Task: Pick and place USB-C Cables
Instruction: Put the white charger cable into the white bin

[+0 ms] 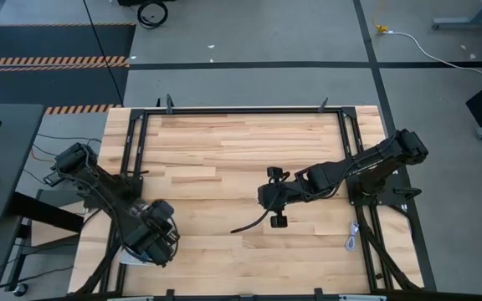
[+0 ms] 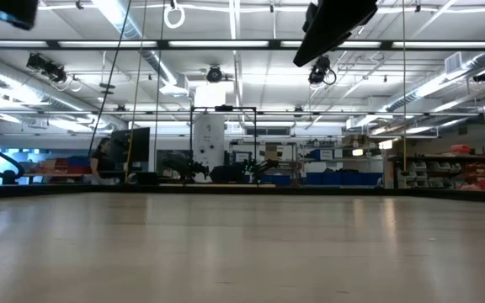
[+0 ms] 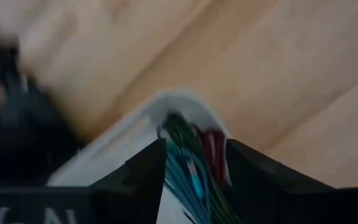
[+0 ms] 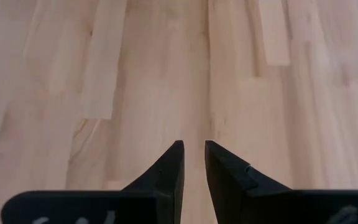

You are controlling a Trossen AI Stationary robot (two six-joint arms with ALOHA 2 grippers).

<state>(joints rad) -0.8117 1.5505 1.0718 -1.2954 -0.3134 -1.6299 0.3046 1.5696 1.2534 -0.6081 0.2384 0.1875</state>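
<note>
In the left wrist view, green (image 3: pixel 180 129), teal (image 3: pixel 188 177) and dark red (image 3: pixel 211 149) USB-C cable bundles lie together in a white tray (image 3: pixel 120 140). My left gripper (image 3: pixel 194 155) is open over them, one finger on each side. The high view puts this gripper (image 1: pixel 153 234) over the tray (image 1: pixel 129 256) at the table's near left corner. The right arm's own black cable (image 1: pixel 251 222) hangs out past my right gripper (image 1: pixel 268 197). The right gripper (image 4: pixel 194 149) shows a narrow gap with only bare wood between the fingers. A pale grey cable (image 1: pixel 351 238) lies by the right edge. My left gripper points down into the tray with the cable bundles between its open fingers (image 3: pixel 151 168); I cannot tell whether the fingers touch them.
A black metal frame (image 1: pixel 241 109) borders the table on its far, left and right sides. A long white cord with a yellow end (image 1: pixel 408 38) lies on the floor beyond the table. Bare wood spans the far half of the table (image 1: pixel 241 142).
</note>
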